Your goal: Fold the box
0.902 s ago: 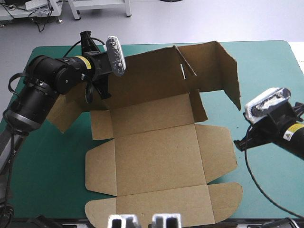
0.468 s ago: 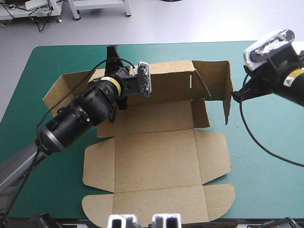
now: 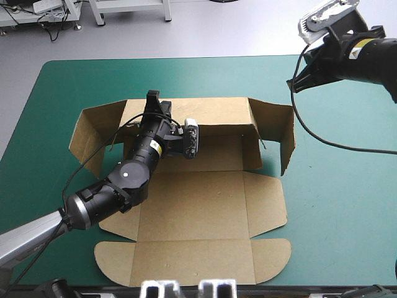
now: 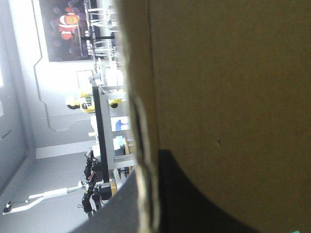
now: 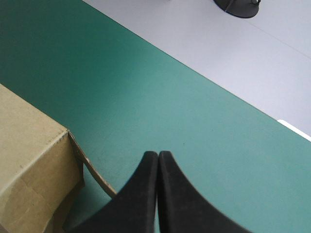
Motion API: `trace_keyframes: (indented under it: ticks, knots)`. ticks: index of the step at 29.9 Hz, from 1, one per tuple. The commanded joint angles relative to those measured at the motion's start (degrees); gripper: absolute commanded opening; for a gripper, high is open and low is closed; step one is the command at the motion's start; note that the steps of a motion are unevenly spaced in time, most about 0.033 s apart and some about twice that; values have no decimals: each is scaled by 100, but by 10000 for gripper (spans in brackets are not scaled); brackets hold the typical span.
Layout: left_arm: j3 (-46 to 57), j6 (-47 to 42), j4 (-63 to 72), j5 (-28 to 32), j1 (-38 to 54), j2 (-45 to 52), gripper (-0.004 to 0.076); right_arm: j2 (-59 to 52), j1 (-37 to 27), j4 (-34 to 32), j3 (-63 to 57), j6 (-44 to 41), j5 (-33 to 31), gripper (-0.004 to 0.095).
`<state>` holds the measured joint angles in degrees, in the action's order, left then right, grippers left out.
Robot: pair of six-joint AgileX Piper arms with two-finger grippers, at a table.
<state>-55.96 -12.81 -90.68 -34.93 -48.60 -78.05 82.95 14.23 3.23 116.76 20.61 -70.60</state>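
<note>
- While its near panels and round-cornered flaps lie flat on the teal-green table cover (image 3: pixel 335 205), the cut-sheet brown corrugated-board box (image 3: pixel 205 205) sits mid-table. Its far panel is raised as a wall, and the end flaps at left and right are bent toward the near side.
- Board is matte and creased along the fold lines; the left wrist view shows a raw fluted edge.
- Left gripper (image 3: pixel 152 104): black fingers pinch the top edge of the raised far wall, board between them.
- Right gripper (image 5: pixel 158 155): black fingers pressed together in a pointed arch, raised over the far right corner, apart from the box.
- Yellow label band (image 3: pixel 152 148) on the left arm, second yellow band (image 3: pixel 358 51) on the right arm; writing too small to read.
</note>
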Motion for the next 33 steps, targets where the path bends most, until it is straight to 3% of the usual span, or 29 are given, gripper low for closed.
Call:
trace_keyframes:
  ticks: [1,7,21,33]
  knots:
    - [38,-885,-1062,-46,-38,257,-11,188,-199,466,206,12,294,-25]
    - [95,-1147,-1060,-144,-38,257,-11,928,-617,1484,206,23,91,-24]
    - [174,-1084,-1060,59,179,213,-11,2252,-675,1955,206,-29,120,-24]
    - [174,-1032,-1060,228,359,18,-11,2426,-665,2569,-372,372,-146,-24]
